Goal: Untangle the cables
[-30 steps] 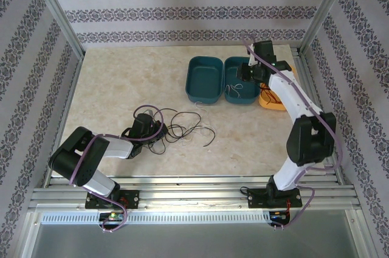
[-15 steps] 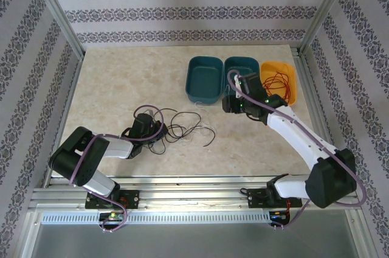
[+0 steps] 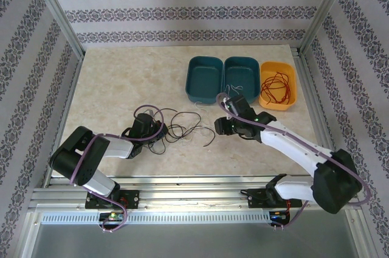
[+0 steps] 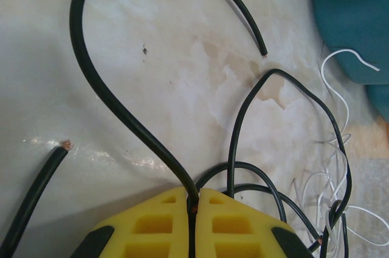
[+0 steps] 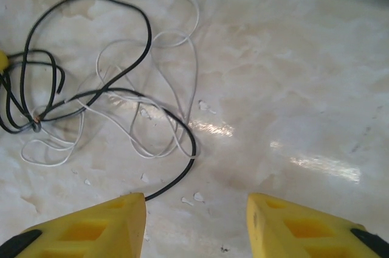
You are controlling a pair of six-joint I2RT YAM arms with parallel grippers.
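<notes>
Cables (image 3: 180,128) sprawl on marbled table (image 3: 121,81) — patterned walls (image 3: 182,11).

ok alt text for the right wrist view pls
The right gripper, its yellow fingers open and holding nothing, hangs over a pale marbled tabletop. In the upper left of the picture lies a loose tangle of thin black and white wires, one black end curling toward a finger.

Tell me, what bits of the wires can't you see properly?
Left wrist view: the curved black cable ends hidden inside the shut yellow left gripper.
Left wrist view: the teal plastic tray is cut off by the picture's edge.
Top view: the thin white wires are too small and faint to follow.
</notes>
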